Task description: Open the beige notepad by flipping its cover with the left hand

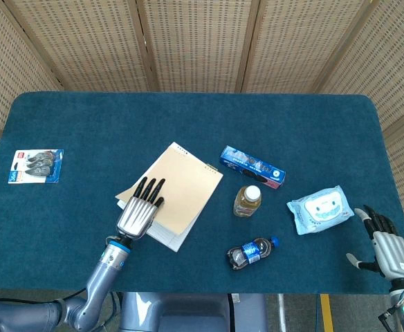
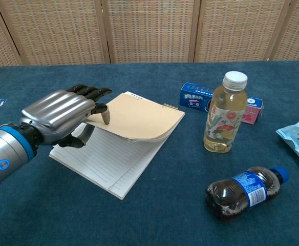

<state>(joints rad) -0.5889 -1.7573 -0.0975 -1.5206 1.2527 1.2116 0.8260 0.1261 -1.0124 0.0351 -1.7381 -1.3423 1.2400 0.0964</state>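
Observation:
The beige notepad (image 1: pixel 178 190) lies left of the table's middle, its spiral edge at the far side. In the chest view its beige cover (image 2: pixel 139 117) is lifted off the lined white pages (image 2: pixel 106 161) at the near left. My left hand (image 2: pixel 62 115) holds that raised cover edge, fingers on top and thumb tucked beneath. From the head view the left hand (image 1: pixel 138 207) lies over the notepad's near-left corner. My right hand (image 1: pixel 385 245) hovers at the table's right front corner, fingers apart, holding nothing.
A blue box (image 1: pixel 252 167), a yellow-tea bottle (image 1: pixel 248 200) standing upright and a dark cola bottle (image 1: pixel 252 252) on its side lie right of the notepad. A wet-wipes pack (image 1: pixel 321 209) is further right. A blister card (image 1: pixel 36 166) lies at far left.

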